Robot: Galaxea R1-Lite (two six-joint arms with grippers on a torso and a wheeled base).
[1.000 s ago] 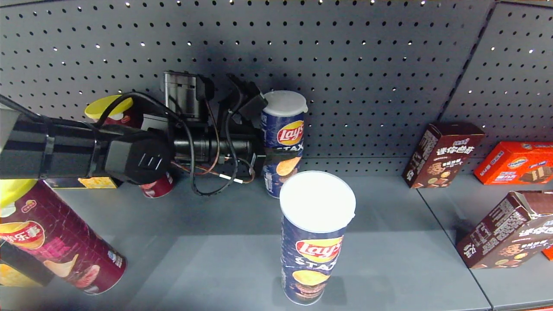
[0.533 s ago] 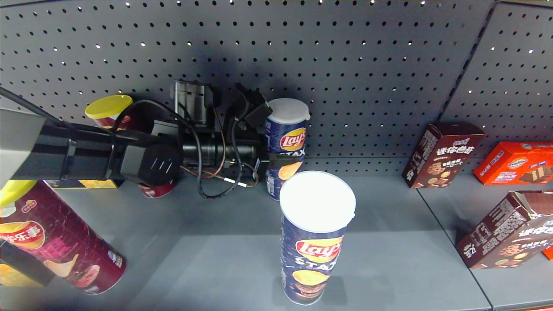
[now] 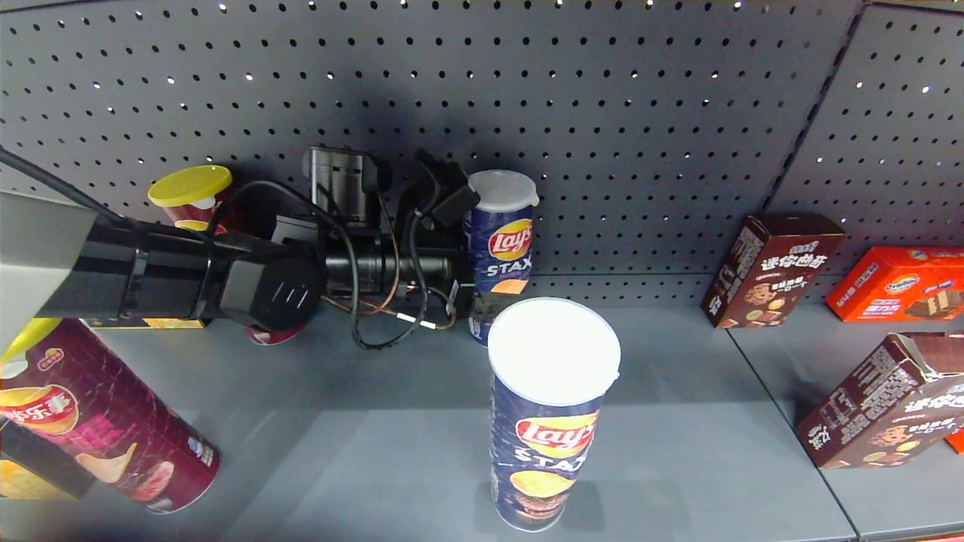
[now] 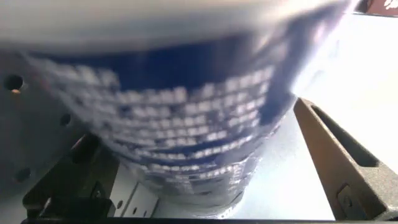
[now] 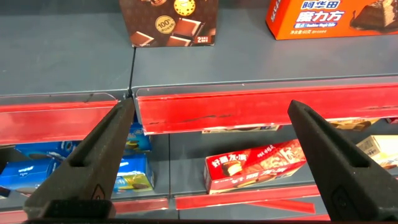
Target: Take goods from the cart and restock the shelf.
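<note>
Grey shelf [image 3: 361, 452]: a flat board backed by a perforated panel [image 3: 602, 98]; the cans in the head view are carried on it.
Maroon cans, two counted: a yellow-lidded maroon can [image 3: 190, 197] is stood at the rear left, partly hidden by the left arm; a second maroon can [image 3: 98, 421] is seen at the front left edge, upright.
Left tool [image 3: 473, 256]: held at the back of the shelf, entering from the left, with a finger placed on either side of the rear blue can [image 3: 504, 241]. The fingers are spread, and in the left wrist view a gap is seen between one finger [image 4: 336, 162] and the can's wall.
Blue cans, two counted: the rear blue can is stood upright on the shelf, close against the perforated panel. The front blue can [image 3: 550, 429], white-lidded, is stood upright nearer the shelf's front edge, apart from the first.
Brown boxes, two counted: a rear brown box [image 3: 768, 263] is stood upright near the panel; a front brown box [image 3: 881, 406] is stood upright nearer the front, on the next shelf board to the right.
Orange box [image 3: 896, 282], one counted in full: laid at the rear right, just beside the rear brown box.
Right tool [image 5: 211, 112]: spread wide with nothing between the fingers, pointed at red-edged lower shelves [image 5: 249, 106] on which boxed goods are kept.
</note>
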